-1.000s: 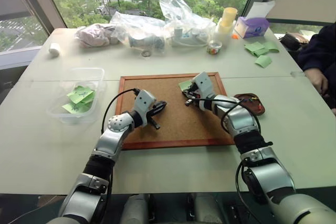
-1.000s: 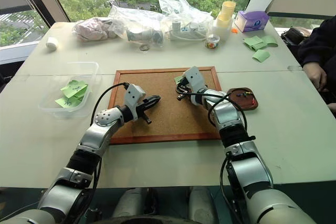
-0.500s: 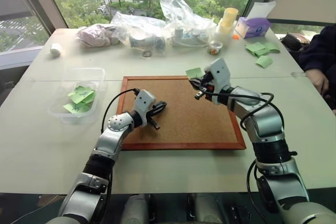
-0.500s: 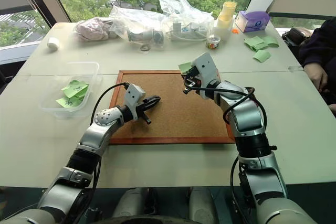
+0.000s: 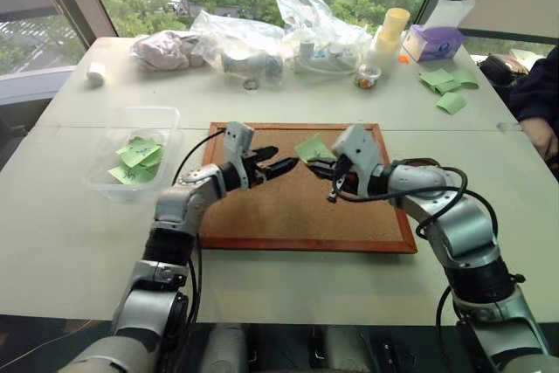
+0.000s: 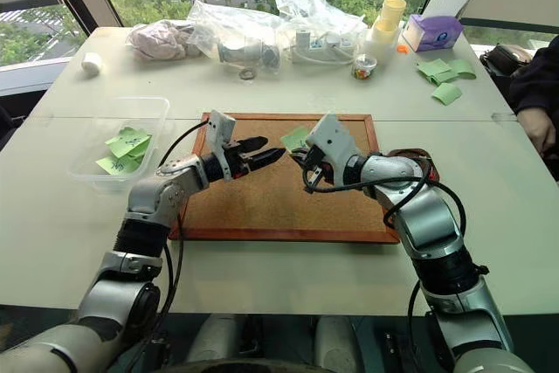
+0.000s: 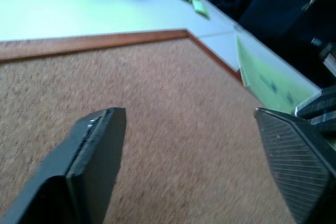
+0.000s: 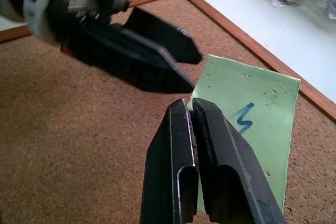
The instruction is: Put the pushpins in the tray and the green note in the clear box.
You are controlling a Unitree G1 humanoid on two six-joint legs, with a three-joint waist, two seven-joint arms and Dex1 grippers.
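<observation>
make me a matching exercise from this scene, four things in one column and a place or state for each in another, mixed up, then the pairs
Things:
1. green note
2. left gripper
3. clear box
4. cork board

Places or states:
a. lies flat on the table under both grippers
b. pinched between the shut fingers of the right gripper
c. fingers spread apart, nothing between them
d. holds a few green notes, at the robot's left

Pairs: 1-b, 2-c, 3-d, 4-a
</observation>
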